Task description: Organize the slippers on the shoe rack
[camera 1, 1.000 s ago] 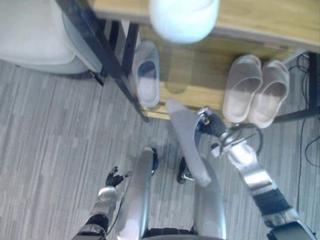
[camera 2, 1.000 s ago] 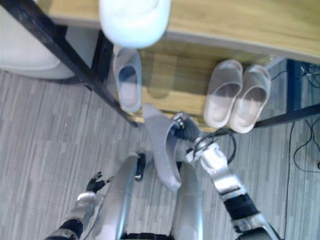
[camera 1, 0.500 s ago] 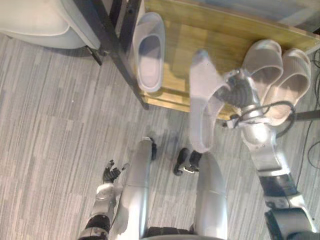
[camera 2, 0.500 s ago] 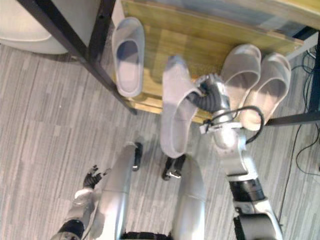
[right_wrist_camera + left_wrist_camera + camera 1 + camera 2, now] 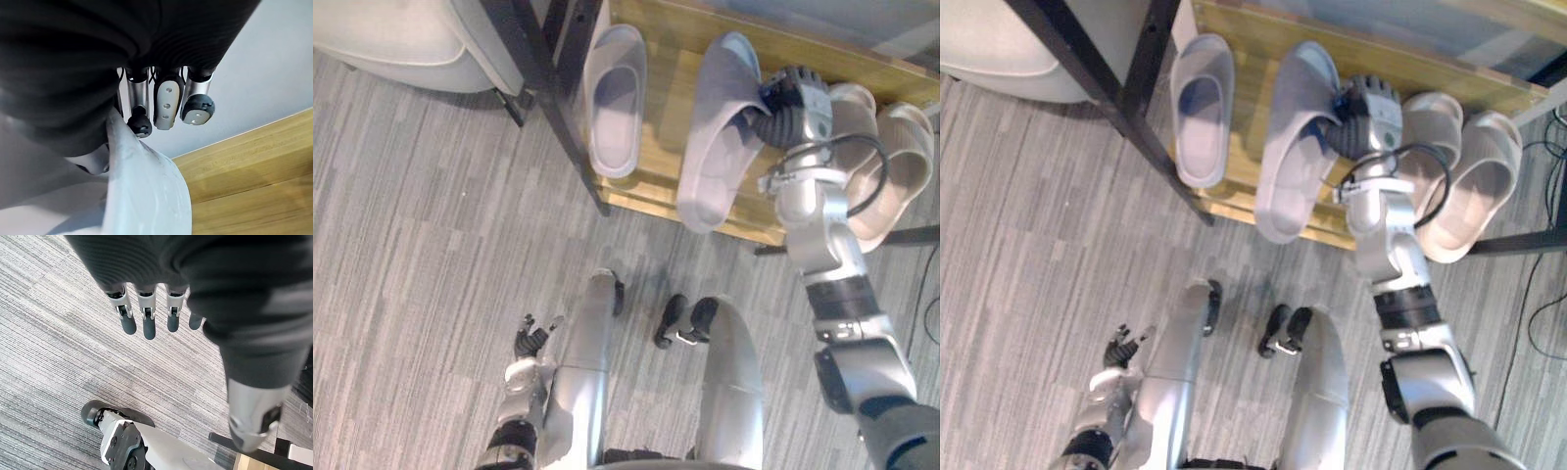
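My right hand is shut on the strap edge of a grey slipper, which lies tilted over the wooden lower shelf of the shoe rack, its heel jutting past the shelf's front edge. In the right wrist view the curled fingers pinch the slipper's strap above the wood. A matching grey slipper lies flat on the shelf to the left. A beige pair sits on the shelf at the right, partly behind my arm. My left hand hangs low over the carpet, fingers straight.
A black rack leg slants down at the shelf's left corner. A pale cushioned seat stands at the upper left. Grey striped carpet covers the floor in front of the rack. Cables lie at the far right.
My right hand has carried the grey slipper forward over the lower shelf, beside the other grey one. The camera has tipped forward too. The left hand stayed low.
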